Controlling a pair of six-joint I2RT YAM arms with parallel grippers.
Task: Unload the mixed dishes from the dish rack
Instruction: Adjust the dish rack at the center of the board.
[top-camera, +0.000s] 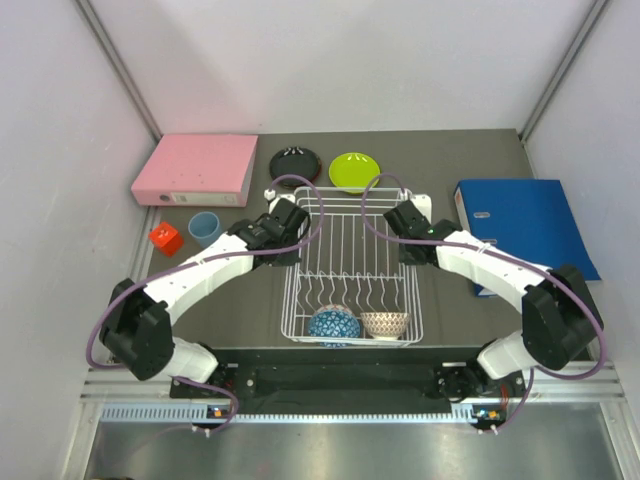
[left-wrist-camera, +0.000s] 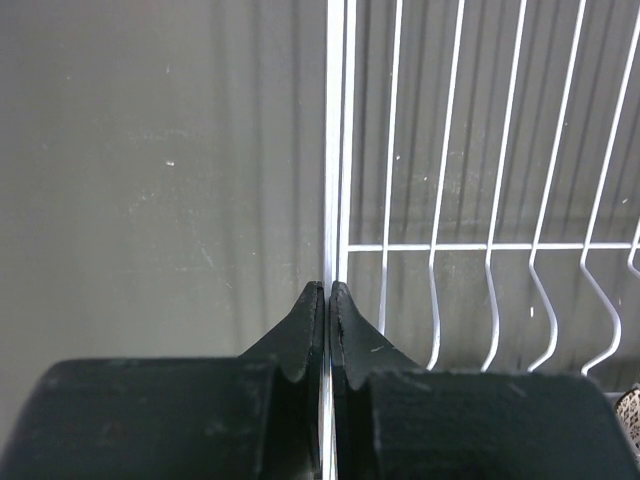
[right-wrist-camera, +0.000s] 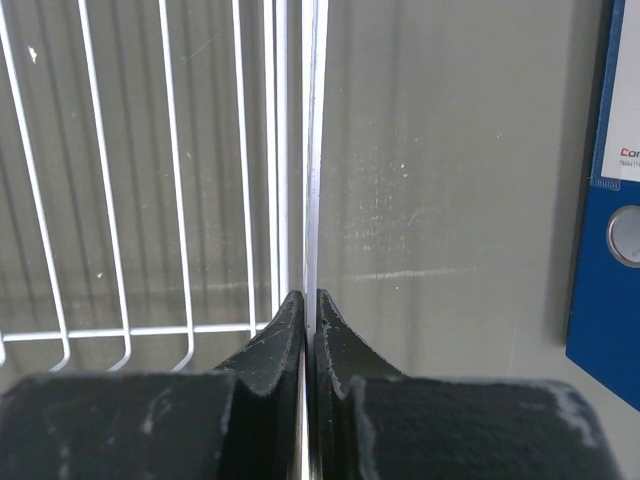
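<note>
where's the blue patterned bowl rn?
Top view: the blue patterned bowl sits inside the dish rack at its near end, towards the left arm's side, with the beige patterned bowl next to it.

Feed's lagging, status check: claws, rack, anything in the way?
Left claw shut on rack left rim. Right claw shut on right rim. Blue bowl, red-and-white bowl, beige bowl in rack, near end. Nothing in the way seen.

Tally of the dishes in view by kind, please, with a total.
Bowls: 3, blue patterned bowl, red-and-white patterned bowl, beige patterned bowl, all in the dish rack.
Plates: 2, dark plate, lime green plate, on the table.
Cups: 1, pale blue cup.
Total: 6.
</note>
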